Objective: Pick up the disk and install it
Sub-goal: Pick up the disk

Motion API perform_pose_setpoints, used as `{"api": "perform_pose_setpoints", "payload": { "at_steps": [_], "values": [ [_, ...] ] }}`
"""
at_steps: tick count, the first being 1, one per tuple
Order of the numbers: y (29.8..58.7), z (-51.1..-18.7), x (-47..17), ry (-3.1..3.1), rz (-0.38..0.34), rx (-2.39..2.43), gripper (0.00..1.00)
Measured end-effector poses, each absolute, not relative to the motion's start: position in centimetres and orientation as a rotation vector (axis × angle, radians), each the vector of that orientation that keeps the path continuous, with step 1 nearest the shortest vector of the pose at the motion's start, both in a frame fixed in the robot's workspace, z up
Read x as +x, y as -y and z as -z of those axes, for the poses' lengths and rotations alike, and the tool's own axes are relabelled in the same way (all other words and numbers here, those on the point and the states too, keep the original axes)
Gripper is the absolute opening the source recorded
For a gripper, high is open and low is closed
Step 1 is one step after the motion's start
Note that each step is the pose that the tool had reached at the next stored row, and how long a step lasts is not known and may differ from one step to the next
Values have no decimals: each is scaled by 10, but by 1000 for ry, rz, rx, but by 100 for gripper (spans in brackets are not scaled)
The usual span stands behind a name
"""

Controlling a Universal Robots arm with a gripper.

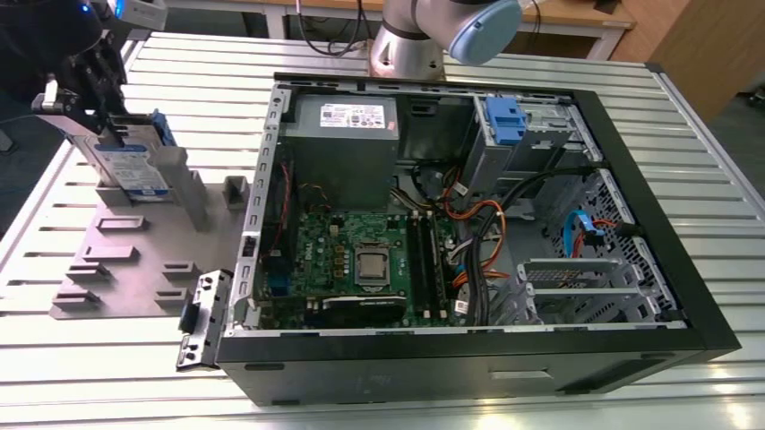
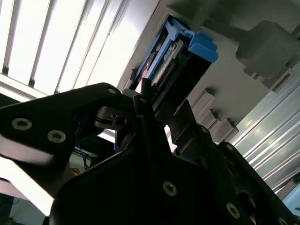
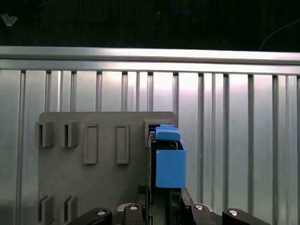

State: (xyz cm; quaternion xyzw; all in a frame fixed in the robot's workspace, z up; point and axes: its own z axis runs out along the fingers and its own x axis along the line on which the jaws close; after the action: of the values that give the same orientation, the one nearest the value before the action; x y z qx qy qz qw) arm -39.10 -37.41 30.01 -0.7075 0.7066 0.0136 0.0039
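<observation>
Downward, jaws tight around upright disk [image 1: 125,166].

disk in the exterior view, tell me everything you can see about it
The disk is a flat silver metal drive with a white-and-blue label, framed by blue plastic rails. It stands on edge, slightly tilted, at the far corner of the grey fixture plate on the exterior view's left, its lower end among the plate's raised blocks. The black gripper is at its upper part and clamps the disk.
</observation>
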Motion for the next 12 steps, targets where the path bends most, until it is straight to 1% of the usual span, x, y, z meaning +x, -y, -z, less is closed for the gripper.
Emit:
{"api": "perform_pose_setpoints", "payload": {
  "at_steps": [1,12],
  "values": [
    [374,-300,-391,-2214,-43,-2217,42],
    [374,-303,-391,-2214,-43,-2217,42]
  ]
}}
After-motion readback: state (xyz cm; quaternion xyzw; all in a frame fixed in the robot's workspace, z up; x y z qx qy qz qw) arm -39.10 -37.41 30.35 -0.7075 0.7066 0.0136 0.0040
